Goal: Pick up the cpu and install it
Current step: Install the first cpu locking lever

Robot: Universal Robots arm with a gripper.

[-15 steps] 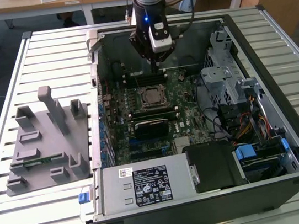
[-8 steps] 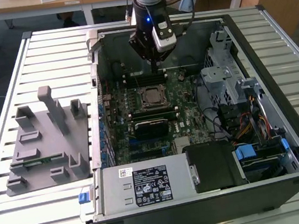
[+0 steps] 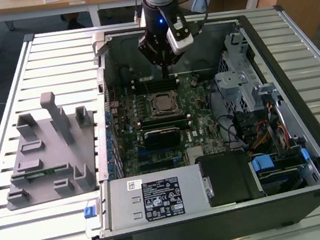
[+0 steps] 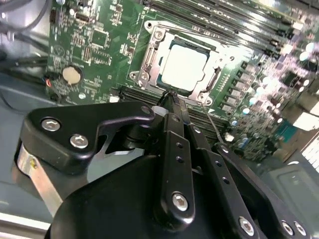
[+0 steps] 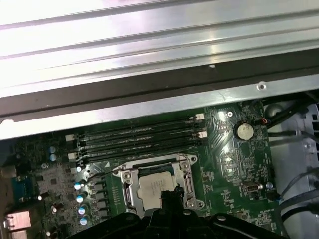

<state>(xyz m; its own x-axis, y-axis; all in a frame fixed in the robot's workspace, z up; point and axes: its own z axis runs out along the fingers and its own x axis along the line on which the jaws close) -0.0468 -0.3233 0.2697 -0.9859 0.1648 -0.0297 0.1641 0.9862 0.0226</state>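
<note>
The cpu (image 3: 162,103) lies flat in the metal-framed socket (image 4: 147,59) on the green motherboard (image 3: 195,94) inside the open computer case. Its silvery top shows in both wrist views (image 4: 184,67) (image 5: 152,185). My gripper (image 3: 166,71) hangs just above the board, right over the socket. Its black fingers (image 4: 174,112) meet at the tip, shut with nothing between them. The gripper's tip (image 5: 169,196) hovers above the socket, apart from the chip.
Memory slots (image 5: 139,139) run beside the socket. A silver power supply (image 3: 153,198), a drive cage (image 3: 241,79) and coloured cables (image 3: 260,133) crowd the case. A grey fixture block (image 3: 50,147) stands on the slatted table at the exterior view's left.
</note>
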